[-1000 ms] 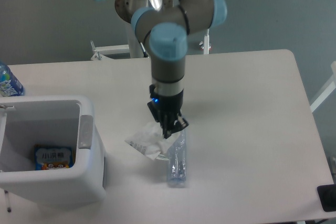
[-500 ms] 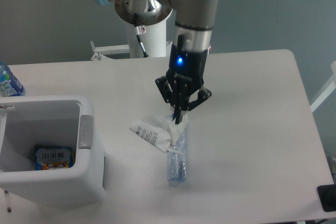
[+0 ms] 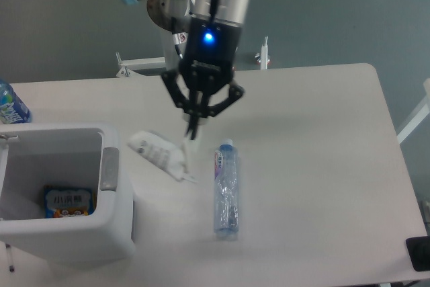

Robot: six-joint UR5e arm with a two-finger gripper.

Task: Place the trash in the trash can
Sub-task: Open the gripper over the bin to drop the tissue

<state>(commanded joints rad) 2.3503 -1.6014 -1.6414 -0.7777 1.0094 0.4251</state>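
My gripper (image 3: 193, 130) hangs above the table, shut on the crumpled white paper wad (image 3: 161, 156). The wad dangles below and to the left of the fingertips, just right of the trash can. The slim clear plastic bottle (image 3: 226, 189) lies on the table to the right of the wad, its pale cap pointing away from the camera. It is apart from the gripper. The trash can (image 3: 111, 196), a large white bin with a grey rim tab, stands at the front left, and a blue-and-orange packet lies on its floor.
A bottle with a bright blue label (image 3: 9, 107) stands at the far left edge behind the bin. The arm's base and a white bracket sit beyond the table's far edge. A dark object (image 3: 419, 253) pokes in at the front right corner.
The gripper closed on the paper wad, lifted it off the table and carried it up and left toward the bin. The clear bottle stayed where it lay.
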